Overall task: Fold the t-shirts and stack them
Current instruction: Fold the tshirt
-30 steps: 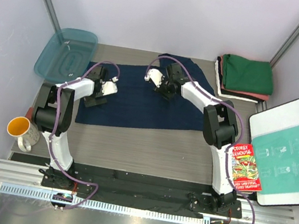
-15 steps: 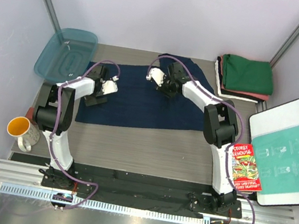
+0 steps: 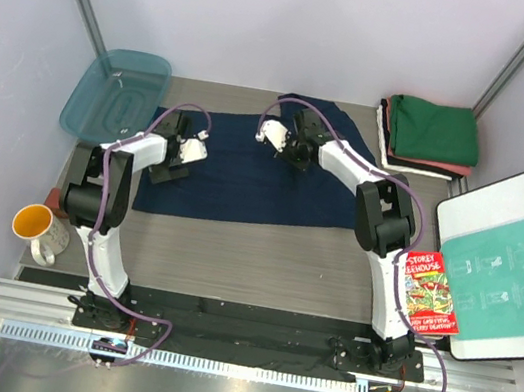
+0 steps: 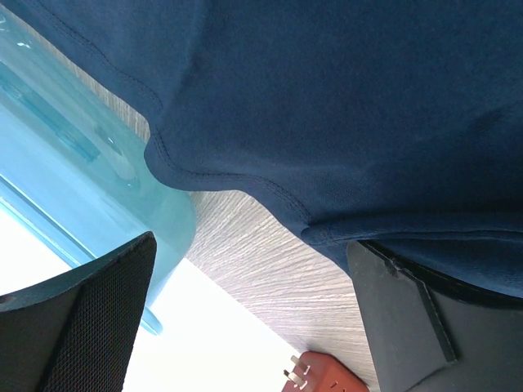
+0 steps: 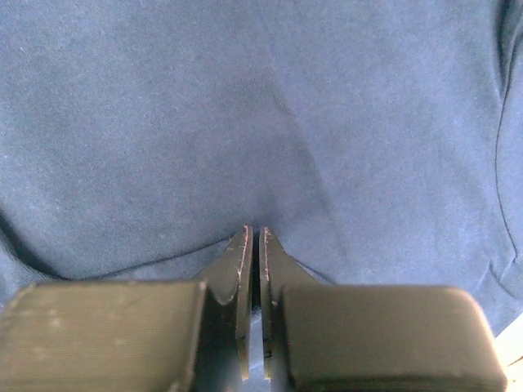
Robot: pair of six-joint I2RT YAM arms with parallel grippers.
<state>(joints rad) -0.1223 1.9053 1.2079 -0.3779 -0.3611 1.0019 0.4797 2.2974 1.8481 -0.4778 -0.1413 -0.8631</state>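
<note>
At frame centre, navy t-shirt (image 3: 244, 181) lies spread; right gripper (image 3: 296, 157) closed, pinching its cloth; left gripper (image 3: 169, 172) wide open at its left edge. Book (image 3: 430, 293), lower right, reads "STOREY TREEHOUSE"

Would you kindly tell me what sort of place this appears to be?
Probably a robotics lab test cell: the left arm and right arm are mounted on an aluminium rail, plain white panels enclose the table, and a mug, a book and a navy t-shirt serve as props.

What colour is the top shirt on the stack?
Green folded cloth shirt, best seen from top external view.
</note>
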